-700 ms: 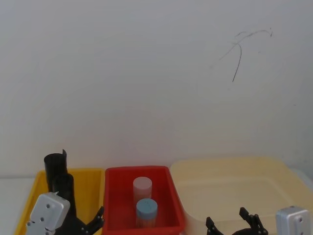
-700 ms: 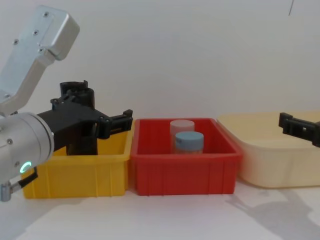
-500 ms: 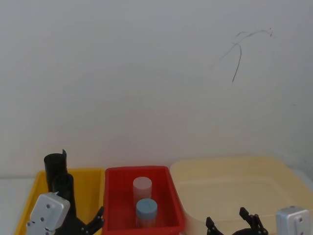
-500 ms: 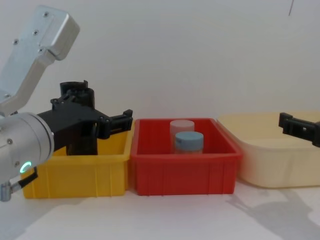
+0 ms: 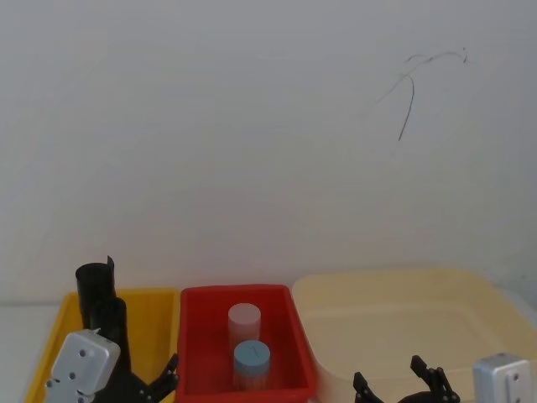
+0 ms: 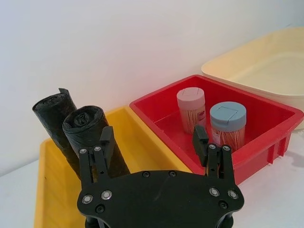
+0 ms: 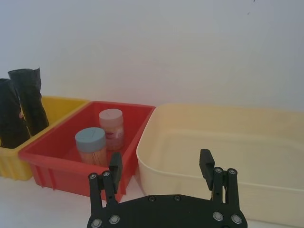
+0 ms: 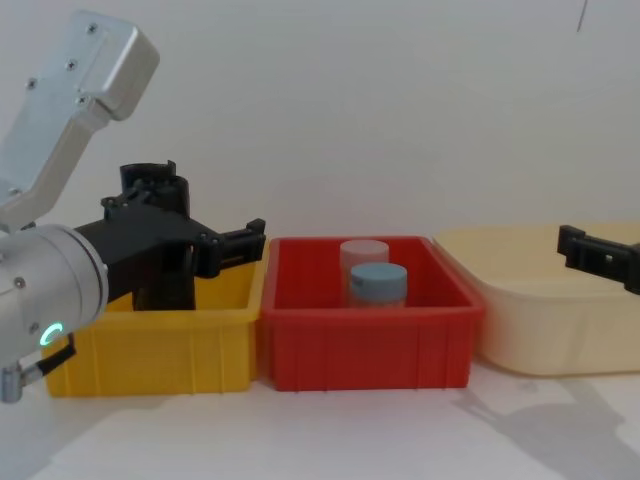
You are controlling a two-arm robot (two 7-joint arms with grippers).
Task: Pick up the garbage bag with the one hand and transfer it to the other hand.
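Note:
The garbage bag (image 6: 89,127), a thick black crinkled roll with a rounded end, stands upright in the yellow bin (image 6: 45,190). It also appears in the head view as the garbage bag (image 5: 110,322). A slimmer black roll (image 6: 51,111) with a notched top leans just behind it. My left gripper (image 6: 153,137) hovers open in front of the bin, its fingers on either side of the bin's right wall, one fingertip close to the bag, holding nothing. My right gripper (image 7: 160,161) is open and empty in front of the cream tub (image 7: 223,156).
A red bin (image 8: 365,350) between the yellow bin (image 8: 160,350) and the cream tub (image 8: 540,330) holds a pale-lidded jar (image 6: 191,107) and a blue-lidded jar (image 6: 228,121). A white wall stands close behind the bins. White tabletop lies in front.

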